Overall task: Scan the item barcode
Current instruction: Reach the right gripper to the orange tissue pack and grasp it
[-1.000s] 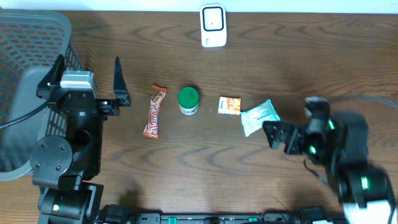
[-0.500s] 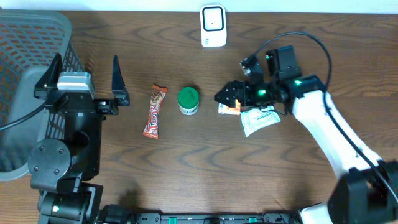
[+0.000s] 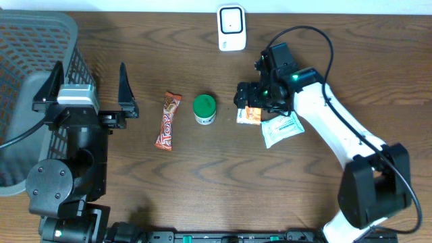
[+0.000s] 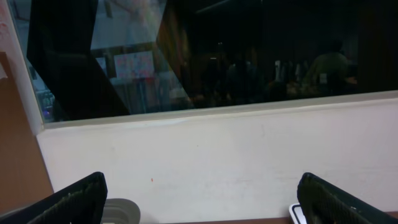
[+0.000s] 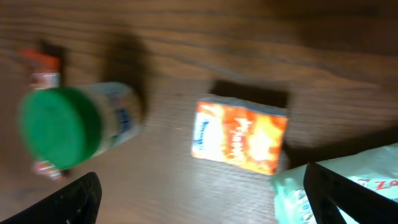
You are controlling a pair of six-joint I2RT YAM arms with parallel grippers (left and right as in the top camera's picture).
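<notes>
Table (image 3: pixel 202 182) of dark wood below. Left gripper (image 3: pixel 90 75) well apart, by big basket (image 3: pixel 27 40), wide and empty. Right gripper (image 5: pixel 205 208) nearer, just over small orange box (image 5: pixel 241 137), fingers wide, holding nothing. Box flat between green-lid jar (image 5: pixel 59 127) and pale packet (image 5: pixel 348 186), long side running finger to finger, blurry writing on top.

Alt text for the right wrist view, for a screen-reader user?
Blurred downward view: an orange box lies mid-frame on the wooden table, ahead of the open right gripper. A green-lidded jar sits at left, and a pale green packet at lower right.
</notes>
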